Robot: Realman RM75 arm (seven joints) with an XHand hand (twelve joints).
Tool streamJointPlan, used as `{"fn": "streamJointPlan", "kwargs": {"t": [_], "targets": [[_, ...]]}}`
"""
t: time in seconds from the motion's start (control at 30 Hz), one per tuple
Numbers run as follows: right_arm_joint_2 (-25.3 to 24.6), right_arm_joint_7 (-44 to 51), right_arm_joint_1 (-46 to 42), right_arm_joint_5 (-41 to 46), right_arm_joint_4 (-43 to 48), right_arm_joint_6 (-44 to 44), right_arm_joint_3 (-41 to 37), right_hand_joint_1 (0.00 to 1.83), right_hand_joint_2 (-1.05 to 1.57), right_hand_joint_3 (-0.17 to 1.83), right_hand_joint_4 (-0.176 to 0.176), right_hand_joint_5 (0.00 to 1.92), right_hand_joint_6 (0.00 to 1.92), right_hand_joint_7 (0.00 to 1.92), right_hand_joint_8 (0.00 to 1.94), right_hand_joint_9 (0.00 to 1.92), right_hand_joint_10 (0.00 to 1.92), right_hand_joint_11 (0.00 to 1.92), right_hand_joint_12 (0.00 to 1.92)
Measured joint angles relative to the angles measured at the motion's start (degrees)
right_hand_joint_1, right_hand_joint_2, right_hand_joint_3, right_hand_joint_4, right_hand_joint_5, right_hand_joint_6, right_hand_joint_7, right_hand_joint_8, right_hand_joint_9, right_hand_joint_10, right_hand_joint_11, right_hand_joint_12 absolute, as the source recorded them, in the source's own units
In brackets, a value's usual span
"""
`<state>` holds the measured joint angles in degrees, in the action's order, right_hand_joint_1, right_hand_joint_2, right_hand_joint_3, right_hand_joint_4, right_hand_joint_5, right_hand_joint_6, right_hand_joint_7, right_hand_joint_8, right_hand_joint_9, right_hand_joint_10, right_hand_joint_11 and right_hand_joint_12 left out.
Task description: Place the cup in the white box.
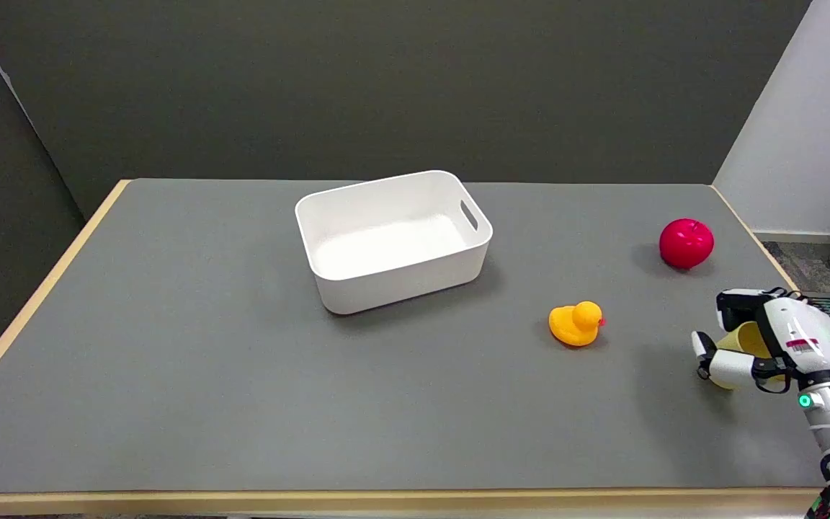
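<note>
The right hand [761, 339] sits at the table's near right, its fingers wrapped around a yellow cup [745, 340] that shows between them, mouth turned to the left. A small red-and-white label on the back of the hand is too small to read, and a green light glows at the wrist. Left of the hand sits a yellow rubber duck [576, 324]; beyond the hand, near the right edge, lies a red apple [686, 244]. The white box [393, 240] stands well apart, toward the far middle, open with a handle slot in its right wall. The table [170, 375] is grey with a pale wood rim. Behind it stand dark walls; a lighter wall and a floor vent show at the right.
</note>
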<state>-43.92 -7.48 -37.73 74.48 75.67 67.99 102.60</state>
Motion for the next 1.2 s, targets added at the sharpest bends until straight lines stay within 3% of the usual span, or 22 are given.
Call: {"fn": "streamJointPlan", "kwargs": {"t": [0.33, 0.67, 0.97, 1.2], "targets": [[0.14, 0.18, 2.05, -2.13, -0.8, -0.63, -0.32, 1.11, 0.63, 0.94, 0.038, 1.06, 1.92, 1.23, 1.94, 1.34, 1.92, 1.27, 1.92], [1.68, -0.1, 6.33, -8.77, 0.55, -2.88, -5.56, 1.11, 0.63, 0.93, 0.037, 1.05, 1.92, 1.22, 1.94, 1.34, 1.92, 1.23, 1.92], [3.78, -2.06, 18.82, -18.09, 2.44, -9.14, -7.11, 1.12, 0.62, 0.94, 0.036, 1.05, 1.92, 1.22, 1.94, 1.34, 1.92, 1.25, 1.92], [4.09, -5.36, 33.2, -24.31, 2.7, -17.09, -2.05, 1.12, 0.62, 0.94, 0.036, 1.04, 1.92, 1.21, 1.94, 1.35, 1.92, 1.25, 1.92]]}}
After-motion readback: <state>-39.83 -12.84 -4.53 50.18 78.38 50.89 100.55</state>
